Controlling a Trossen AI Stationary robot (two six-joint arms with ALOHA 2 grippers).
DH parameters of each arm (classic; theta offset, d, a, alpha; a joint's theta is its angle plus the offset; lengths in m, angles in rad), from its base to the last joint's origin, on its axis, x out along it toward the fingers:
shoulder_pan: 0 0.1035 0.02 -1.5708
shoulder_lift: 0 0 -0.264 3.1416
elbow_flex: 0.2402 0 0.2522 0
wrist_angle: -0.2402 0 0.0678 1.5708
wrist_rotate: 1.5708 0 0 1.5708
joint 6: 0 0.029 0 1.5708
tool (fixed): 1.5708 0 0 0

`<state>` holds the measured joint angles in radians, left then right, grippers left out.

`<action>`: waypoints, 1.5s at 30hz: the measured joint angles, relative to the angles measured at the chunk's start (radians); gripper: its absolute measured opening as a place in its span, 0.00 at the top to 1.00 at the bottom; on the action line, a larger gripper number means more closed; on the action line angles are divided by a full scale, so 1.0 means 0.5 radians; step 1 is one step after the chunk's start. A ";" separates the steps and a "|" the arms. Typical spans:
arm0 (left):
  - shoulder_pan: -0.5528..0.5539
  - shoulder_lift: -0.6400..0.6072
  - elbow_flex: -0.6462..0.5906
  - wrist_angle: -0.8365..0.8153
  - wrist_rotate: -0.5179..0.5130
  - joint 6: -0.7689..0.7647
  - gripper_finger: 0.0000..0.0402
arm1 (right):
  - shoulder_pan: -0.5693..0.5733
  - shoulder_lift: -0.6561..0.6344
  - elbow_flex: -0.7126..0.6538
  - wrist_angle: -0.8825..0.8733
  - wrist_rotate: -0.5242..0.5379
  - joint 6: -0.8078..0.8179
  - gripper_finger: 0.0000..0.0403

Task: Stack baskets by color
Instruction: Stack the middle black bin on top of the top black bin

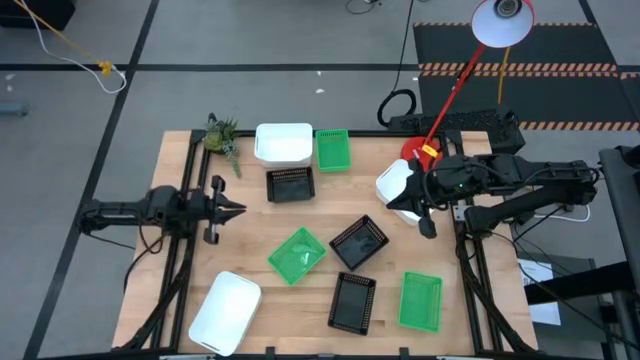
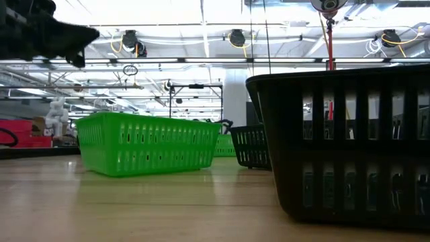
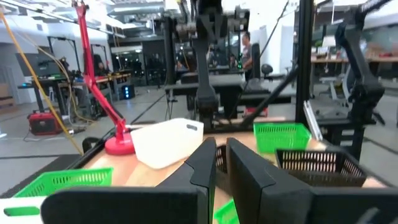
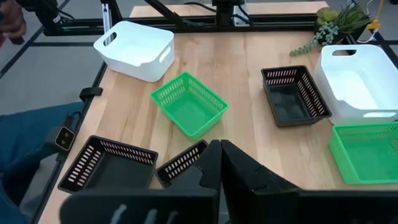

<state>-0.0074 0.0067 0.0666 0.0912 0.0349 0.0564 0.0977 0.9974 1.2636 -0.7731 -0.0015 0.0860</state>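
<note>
White basket [image 1: 398, 186] below right gripper [image 1: 421, 213]

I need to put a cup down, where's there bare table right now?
Bare wood lies along the left side, between the plant sprig and the front white basket, beside the left gripper. It is crowded in the middle and at the back: the tilted green basket, black baskets and back white basket sit close.
</note>
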 joint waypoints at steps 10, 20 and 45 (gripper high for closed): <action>-0.016 0.254 0.622 -0.213 0.052 -0.380 0.90 | 0.000 0.000 0.000 -0.014 0.000 -0.001 1.00; -0.123 0.980 1.409 -0.670 0.049 -0.143 0.90 | 0.000 0.000 -0.001 -0.043 0.000 -0.001 1.00; -0.256 2.256 2.432 -1.596 -0.238 -0.124 0.90 | 0.005 0.036 -0.099 -0.009 0.113 0.009 1.00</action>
<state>-0.1352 1.1347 1.2827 -0.7067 -0.0841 -0.0056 0.1001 1.0153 1.2140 -0.7775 0.0551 0.0907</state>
